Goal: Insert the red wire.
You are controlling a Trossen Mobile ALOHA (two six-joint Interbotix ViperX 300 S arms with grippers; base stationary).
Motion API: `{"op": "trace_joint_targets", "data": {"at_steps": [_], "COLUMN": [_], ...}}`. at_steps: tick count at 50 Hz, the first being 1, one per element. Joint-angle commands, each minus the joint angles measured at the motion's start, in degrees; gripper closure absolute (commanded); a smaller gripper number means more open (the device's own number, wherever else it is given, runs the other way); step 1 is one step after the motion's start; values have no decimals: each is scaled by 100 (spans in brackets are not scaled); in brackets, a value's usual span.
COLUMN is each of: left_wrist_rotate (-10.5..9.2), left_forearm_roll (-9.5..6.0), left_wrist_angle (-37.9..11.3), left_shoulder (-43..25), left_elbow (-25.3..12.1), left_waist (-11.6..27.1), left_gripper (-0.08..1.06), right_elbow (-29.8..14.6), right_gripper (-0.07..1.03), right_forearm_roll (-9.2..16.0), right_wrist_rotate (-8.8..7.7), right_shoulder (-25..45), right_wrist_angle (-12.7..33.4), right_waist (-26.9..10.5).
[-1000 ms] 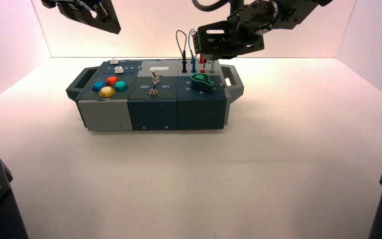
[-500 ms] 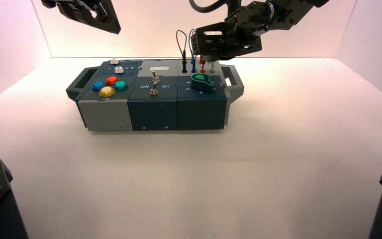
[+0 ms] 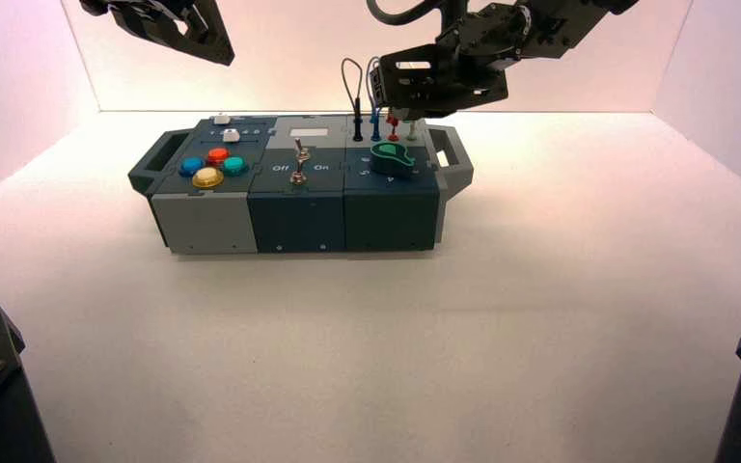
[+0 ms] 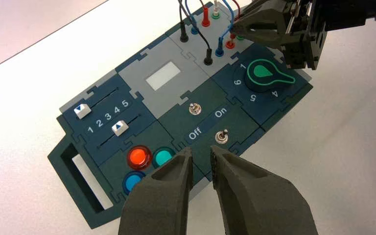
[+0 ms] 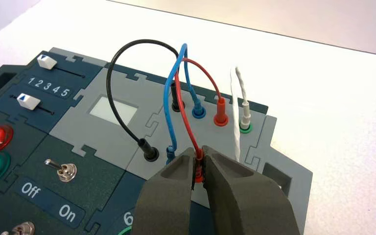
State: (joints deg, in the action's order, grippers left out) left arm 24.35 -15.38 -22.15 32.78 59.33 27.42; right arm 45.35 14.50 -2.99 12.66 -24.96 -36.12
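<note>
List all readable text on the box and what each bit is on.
"1 2 3 4 5": scale between the two sliders.
"Off" and "On": strip between the two toggle switches.
"1", "6", "5", "4": dial around the green knob; other digits hidden.
Grey display window: blank.
Wire sockets: no labels visible.

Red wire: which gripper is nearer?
Right. The right gripper is shut on the red wire at its near plug; the left gripper hovers over the box's button end, well away.
</note>
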Motion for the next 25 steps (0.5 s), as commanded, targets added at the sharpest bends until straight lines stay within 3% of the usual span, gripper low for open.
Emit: {"op": "trace_joint_targets", "data": {"at_steps": [1, 25], "left_wrist_rotate": [26, 26], "left_forearm_roll": [9, 9], "left_wrist_angle": [44, 44], "left_shoulder": [44, 88], "left_elbow": [-62, -62], "left_waist": [53, 44], "left_gripper": [75, 75], "right_elbow": [-70, -97], "right_gripper": [99, 99], "right_forearm_roll": [0, 0], "right_wrist_rotate": [9, 9], "right_shoulder": [-149, -97], "right_wrist_angle": [-26, 88], "right_waist": [-26, -9]}}
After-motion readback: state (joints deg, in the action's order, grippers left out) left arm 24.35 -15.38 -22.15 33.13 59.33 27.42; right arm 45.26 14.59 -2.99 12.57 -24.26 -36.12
